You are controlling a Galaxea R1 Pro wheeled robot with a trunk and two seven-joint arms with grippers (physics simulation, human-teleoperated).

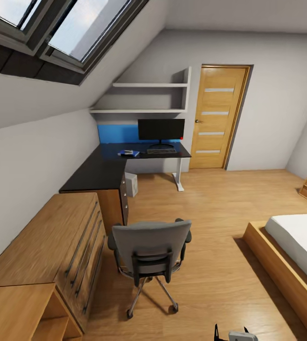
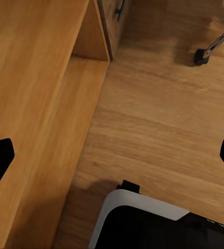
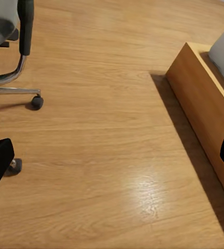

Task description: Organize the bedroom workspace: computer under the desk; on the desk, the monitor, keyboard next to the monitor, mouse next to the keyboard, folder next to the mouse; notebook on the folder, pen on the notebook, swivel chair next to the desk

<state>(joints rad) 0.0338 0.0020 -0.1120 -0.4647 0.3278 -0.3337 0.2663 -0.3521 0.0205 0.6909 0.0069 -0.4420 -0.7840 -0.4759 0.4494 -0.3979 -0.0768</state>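
Note:
The black L-shaped desk [image 1: 101,171] stands in the far left corner. On it the black monitor [image 1: 161,129] stands upright, and the keyboard [image 1: 161,151] lies in front of it. To the keyboard's left lies the blue folder [image 1: 128,153] with something small and pale on top, too small to name. The grey computer [image 1: 131,184] sits on the floor under the desk. The swivel chair [image 1: 149,250] stands on the floor well short of the desk, its back toward me and its seat hidden. My left gripper [image 2: 113,158] and right gripper [image 3: 112,161] are open over bare floor.
A low light-wood cabinet [image 1: 44,255] runs along the left wall, close to my left gripper. The bed [image 1: 295,251] with its wooden frame [image 3: 205,104] lies at the right. A wooden door [image 1: 217,118] is beyond the desk. Chair castors [image 3: 37,102] are near my right gripper.

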